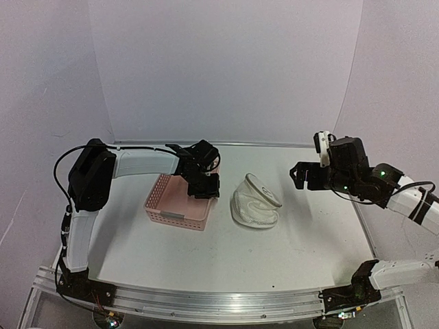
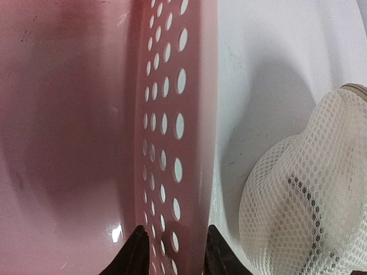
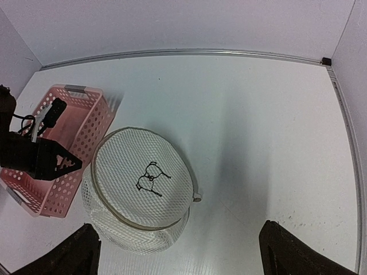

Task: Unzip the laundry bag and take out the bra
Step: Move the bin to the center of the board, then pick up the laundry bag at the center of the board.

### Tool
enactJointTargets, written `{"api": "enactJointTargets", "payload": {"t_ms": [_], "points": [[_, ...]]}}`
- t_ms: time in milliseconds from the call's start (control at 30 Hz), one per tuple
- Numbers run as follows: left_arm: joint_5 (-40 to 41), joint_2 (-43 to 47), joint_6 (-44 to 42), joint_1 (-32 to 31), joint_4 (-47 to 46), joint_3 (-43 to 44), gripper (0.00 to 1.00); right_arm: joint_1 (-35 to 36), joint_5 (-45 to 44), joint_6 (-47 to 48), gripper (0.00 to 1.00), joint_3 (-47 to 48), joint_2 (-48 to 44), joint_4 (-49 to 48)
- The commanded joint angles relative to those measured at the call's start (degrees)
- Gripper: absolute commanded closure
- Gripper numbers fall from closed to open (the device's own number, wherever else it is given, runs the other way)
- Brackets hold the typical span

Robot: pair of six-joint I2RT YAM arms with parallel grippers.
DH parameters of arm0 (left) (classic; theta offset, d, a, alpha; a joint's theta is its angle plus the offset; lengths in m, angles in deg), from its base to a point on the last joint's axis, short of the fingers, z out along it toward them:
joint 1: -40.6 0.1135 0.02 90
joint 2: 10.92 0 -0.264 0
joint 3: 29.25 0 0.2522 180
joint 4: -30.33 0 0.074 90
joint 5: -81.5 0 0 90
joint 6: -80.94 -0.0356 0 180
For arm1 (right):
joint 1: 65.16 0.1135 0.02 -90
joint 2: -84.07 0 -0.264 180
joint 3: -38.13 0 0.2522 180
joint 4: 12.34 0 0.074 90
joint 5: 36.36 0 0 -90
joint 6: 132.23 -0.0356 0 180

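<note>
- Top view: your left gripper (image 1: 204,184) sits over the right-hand wall of the pink slotted plastic basket (image 1: 168,205). The laundry bag (image 1: 255,203), a white mesh drum, lies slumped on the white table (image 1: 309,240), just right of the basket and between your two grippers. Your right gripper (image 1: 296,175) hangs to the bag's right, apart from it.
- Left wrist: your fingertips (image 2: 139,252) straddle the basket's glossy wall with its oval holes, set narrow. I cannot tell whether they clamp it or only flank it. The bag's coarse mesh bulges at the right, near the basket with a strip of table between. Dark dashed lines show through the mesh, and I cannot tell what they are.
- Right wrist: your jaws are spread wide with nothing between them. The bag lies ahead and slightly left, clear of the fingers. Its round hooped face is tilted up and carries a small black bra-outline drawing (image 3: 152,177).
</note>
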Motion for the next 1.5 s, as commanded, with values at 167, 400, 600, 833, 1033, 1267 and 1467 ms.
{"api": "enactJointTargets", "payload": {"t_ms": [167,400,600,833,1033,1267,1467], "points": [[2.5,5.1,-2.4,0.0,1.9,3.1,0.50,0.1,-2.5,-0.5,0.02,-0.2,-3.5,-0.1],[4.2,11.3,-4.5,0.0,3.6,4.7,0.34,0.1,-4.9,-0.4,0.02,0.4,-4.9,0.8],[0.5,14.6,-4.7,-0.4,3.5,8.3,0.28,0.1,-6.5,0.0,0.02,0.8,-5.2,1.0],[-10.7,9.2,-2.8,-2.8,3.3,17.1,0.20,0.1,-7.7,-0.6,0.02,0.1,-6.3,1.0],[-11.8,3.1,-0.5,-4.7,2.9,22.0,0.14,0.1,-7.5,-1.4,0.02,-0.4,-8.0,1.2],[-12.5,-2.3,2.3,-4.9,1.9,23.5,0.15,0.1,-6.9,-1.9,0.02,-1.0,-8.5,1.4],[-15.1,-7.0,3.2,-4.9,1.3,27.1,0.21,0.1,-6.6,-2.1,0.02,-1.7,-9.0,1.4]]}}
